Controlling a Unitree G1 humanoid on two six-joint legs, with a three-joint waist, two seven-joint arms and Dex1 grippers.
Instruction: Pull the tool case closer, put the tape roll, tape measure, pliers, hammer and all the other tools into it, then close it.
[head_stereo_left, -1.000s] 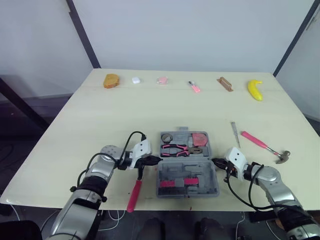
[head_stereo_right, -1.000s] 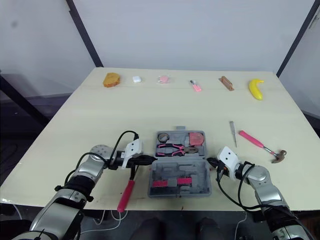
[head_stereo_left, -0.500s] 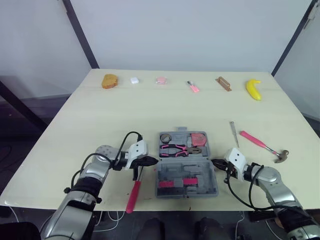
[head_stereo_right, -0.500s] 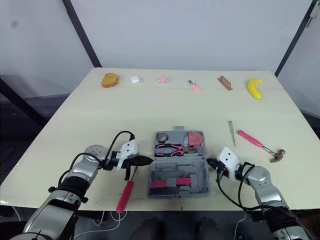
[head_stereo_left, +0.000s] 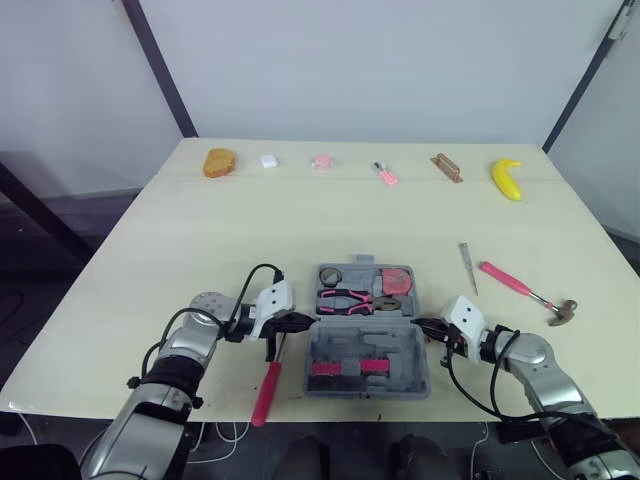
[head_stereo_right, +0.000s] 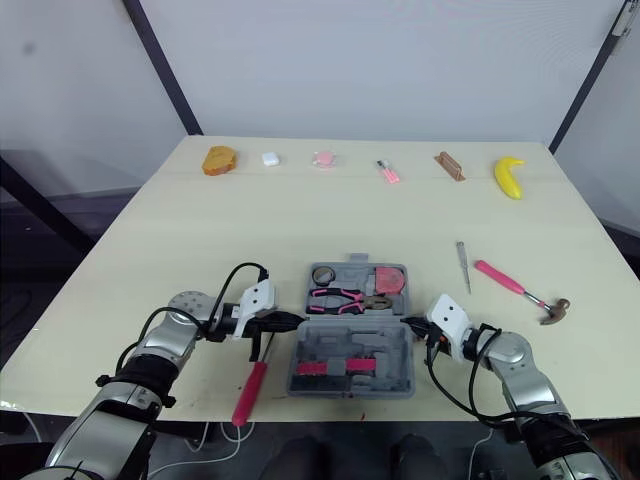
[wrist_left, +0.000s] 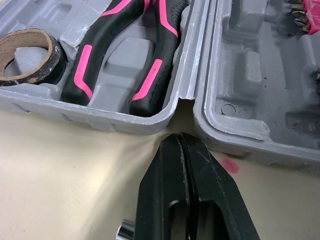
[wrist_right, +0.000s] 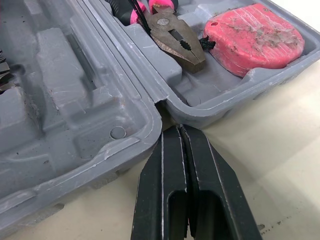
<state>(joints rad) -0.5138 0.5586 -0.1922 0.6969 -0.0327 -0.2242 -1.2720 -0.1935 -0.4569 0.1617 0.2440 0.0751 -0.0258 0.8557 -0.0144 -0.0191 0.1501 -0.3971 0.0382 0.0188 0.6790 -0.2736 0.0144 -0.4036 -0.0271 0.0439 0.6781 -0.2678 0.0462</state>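
Shifted the open grey plastic tool case (head_stereo_left: 365, 340) slightly toward the robot's left and the near edge of the pale wooden worktop (head_stereo_left: 300, 220) compared with half a second ago. Brought the right claw (head_stereo_left: 420, 324) inward with it, up against the hinge notch on the case's right side. Kept the left claw (head_stereo_left: 309, 320) at the matching notch on the left side. Probably still working on the pulling step, not yet on loading.

Clenched tight on both sides: fingers pressed flat together, gripping nothing, tips at or just touching the case wall where the two halves join. Pinning the case between two closed claws rather than grasping it.

Already stowed in the far half: brown tape roll (head_stereo_left: 333, 276), pink-and-black pliers (head_stereo_left: 350, 297), and pink tape measure (head_stereo_left: 398, 277).

Still to fetch: the pink-handled hammer (head_stereo_left: 528, 293) well apart on the right, a slim metal tool (head_stereo_left: 467, 266) beside it, and a red-handled screwdriver (head_stereo_left: 266, 385) lying just beside the left claw. No closing until those are in.
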